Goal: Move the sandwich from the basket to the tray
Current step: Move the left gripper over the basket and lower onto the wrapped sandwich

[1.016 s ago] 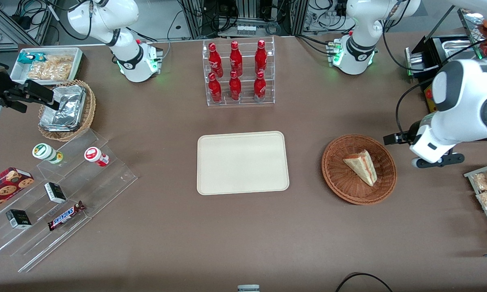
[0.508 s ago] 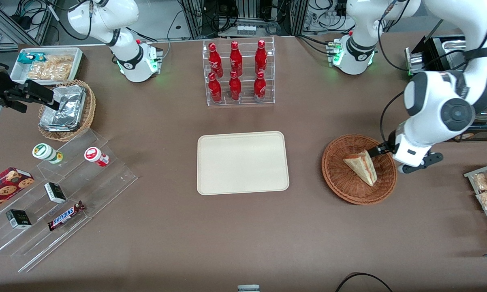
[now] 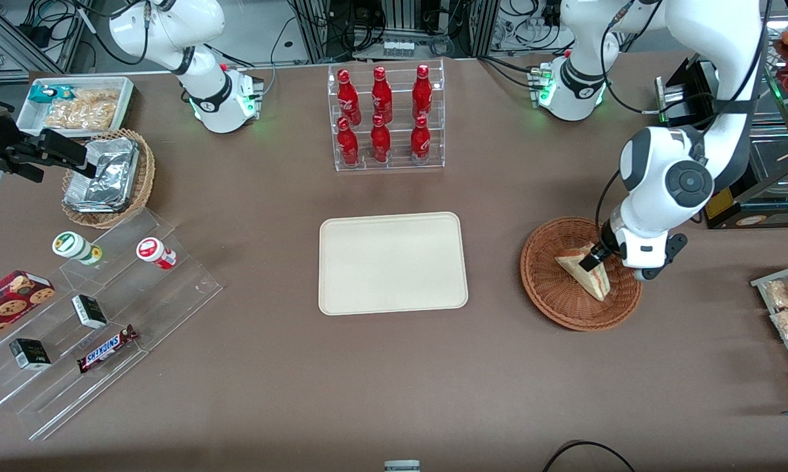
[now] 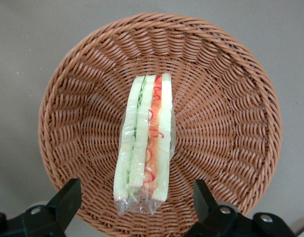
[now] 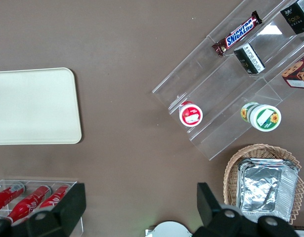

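1. The gripper hung directly above the sandwich, which lay in the basket on the bench, toward the working arm's end. Its jaws stood wide apart, one on each side of the sandwich in the wrist view, and held nothing.

2. The sandwich stood on its edge, with the red and green filling layers facing up, and it seemed to be wrapped in a thin clear film. If the jaws came down a little off the middle, I think one finger could land on the bread and push the wedge flat instead of passing beside it.

3. The bread looked soft. Too strong a squeeze could crush it, and too weak a squeeze on the smooth film could let it slip out during the lift.

4. The basket looked light and its wall sloped. A finger that went too deep could catch the weave, and the basket might be dragged or tipped.

5. The tray was well apart from the basket, toward the middle of the bench. A loose hold could drop the sandwich on the way there.
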`<state>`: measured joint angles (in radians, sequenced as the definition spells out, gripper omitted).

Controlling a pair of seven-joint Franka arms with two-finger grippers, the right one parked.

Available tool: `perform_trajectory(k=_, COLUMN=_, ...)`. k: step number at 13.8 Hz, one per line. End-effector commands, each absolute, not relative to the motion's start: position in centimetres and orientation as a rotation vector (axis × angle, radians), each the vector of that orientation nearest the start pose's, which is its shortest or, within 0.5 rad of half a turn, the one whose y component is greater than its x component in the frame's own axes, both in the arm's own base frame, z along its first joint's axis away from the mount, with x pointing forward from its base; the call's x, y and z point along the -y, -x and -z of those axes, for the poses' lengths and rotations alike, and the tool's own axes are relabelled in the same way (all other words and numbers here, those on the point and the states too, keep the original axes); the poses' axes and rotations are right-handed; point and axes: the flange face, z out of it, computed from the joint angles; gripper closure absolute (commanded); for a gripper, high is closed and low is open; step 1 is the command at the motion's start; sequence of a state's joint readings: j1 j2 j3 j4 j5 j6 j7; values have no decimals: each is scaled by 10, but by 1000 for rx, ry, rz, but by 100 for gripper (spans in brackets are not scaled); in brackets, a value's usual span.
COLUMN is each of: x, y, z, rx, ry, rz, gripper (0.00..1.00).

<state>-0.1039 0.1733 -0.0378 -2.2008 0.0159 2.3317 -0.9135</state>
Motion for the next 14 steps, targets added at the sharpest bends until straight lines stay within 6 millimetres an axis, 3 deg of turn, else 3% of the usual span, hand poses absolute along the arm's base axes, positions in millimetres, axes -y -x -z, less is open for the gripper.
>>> perform_trajectory(k=1, x=79, y=-542, z=-283, rx=1231, ry=2859, rz=-37, gripper=0)
perform_trajectory(k=7, x=79, y=-541, z=-249, rx=1265, ry=2849, rz=-63, gripper=1)
perform_trajectory(k=8, x=79, y=-540, z=-247, rx=1269, ry=2843, rz=-74, gripper=10)
perform_trajectory(k=9, x=78, y=-540, z=-247, rx=1300, ry=2823, rz=-81, gripper=37)
perform_trajectory(k=10, x=79, y=-540, z=-250, rx=1296, ry=2825, rz=-80, gripper=72)
perform_trajectory(k=11, x=79, y=-540, z=-252, rx=1278, ry=2824, rz=-95, gripper=86)
perform_trajectory(k=14, x=80, y=-547, z=-273, rx=1207, ry=2829, rz=-139, gripper=92)
